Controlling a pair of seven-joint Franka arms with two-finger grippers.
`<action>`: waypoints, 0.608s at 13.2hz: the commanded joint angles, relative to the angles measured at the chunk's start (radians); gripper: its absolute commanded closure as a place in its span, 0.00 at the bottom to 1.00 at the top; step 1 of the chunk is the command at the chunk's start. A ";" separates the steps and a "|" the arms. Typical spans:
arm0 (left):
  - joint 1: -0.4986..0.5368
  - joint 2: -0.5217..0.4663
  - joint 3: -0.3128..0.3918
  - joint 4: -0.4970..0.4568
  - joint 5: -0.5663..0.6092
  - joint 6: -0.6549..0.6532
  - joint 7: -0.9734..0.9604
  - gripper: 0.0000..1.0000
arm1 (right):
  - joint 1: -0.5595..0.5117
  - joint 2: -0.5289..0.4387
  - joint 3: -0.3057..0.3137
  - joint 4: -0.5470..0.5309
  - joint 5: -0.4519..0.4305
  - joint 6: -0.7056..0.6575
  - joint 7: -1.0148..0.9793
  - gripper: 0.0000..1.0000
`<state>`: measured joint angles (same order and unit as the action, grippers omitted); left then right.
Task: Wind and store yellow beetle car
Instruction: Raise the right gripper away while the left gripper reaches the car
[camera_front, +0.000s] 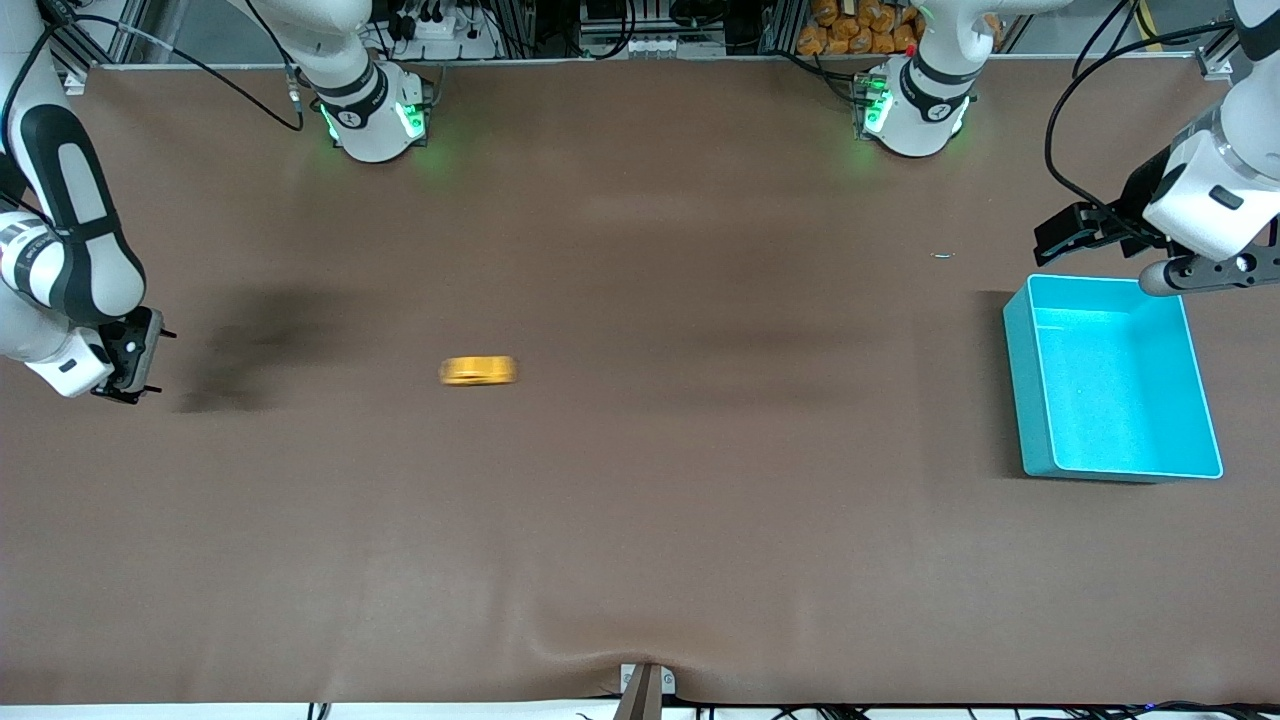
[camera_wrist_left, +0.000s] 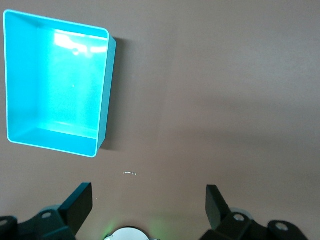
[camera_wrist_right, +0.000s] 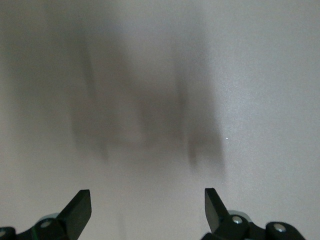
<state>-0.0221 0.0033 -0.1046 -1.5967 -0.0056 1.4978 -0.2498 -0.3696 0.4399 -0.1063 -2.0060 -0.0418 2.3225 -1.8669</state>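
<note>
The yellow beetle car (camera_front: 478, 371) is on the brown table, smeared into a streak, between the right arm's end and the table's middle. It is in neither wrist view. My right gripper (camera_front: 158, 365) is open and empty, low at the right arm's end of the table, apart from the car; its wrist view shows its jaws (camera_wrist_right: 147, 200) wide apart over bare table. My left gripper (camera_front: 1045, 240) is open and empty, up beside the turquoise bin (camera_front: 1020, 390); it also shows in the left wrist view (camera_wrist_left: 149, 200). The bin (camera_wrist_left: 105, 90) is empty.
A small shiny scrap (camera_front: 943, 255) lies on the table near the bin and also shows in the left wrist view (camera_wrist_left: 130, 173). The table cloth bulges at the front edge around a clamp (camera_front: 643, 690).
</note>
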 joint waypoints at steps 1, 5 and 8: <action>0.007 -0.055 -0.006 -0.069 -0.019 0.012 -0.043 0.00 | -0.035 0.022 0.017 0.035 0.019 -0.032 -0.017 0.00; 0.002 -0.201 -0.026 -0.303 -0.027 0.171 -0.201 0.00 | -0.038 0.022 0.014 0.035 0.057 -0.035 -0.018 0.00; 0.002 -0.213 -0.027 -0.362 -0.066 0.222 -0.389 0.00 | -0.038 0.022 0.016 0.038 0.060 -0.034 -0.014 0.00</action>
<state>-0.0256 -0.1676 -0.1295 -1.8932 -0.0481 1.6755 -0.5415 -0.3849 0.4511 -0.1064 -1.9933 -0.0024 2.3049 -1.8668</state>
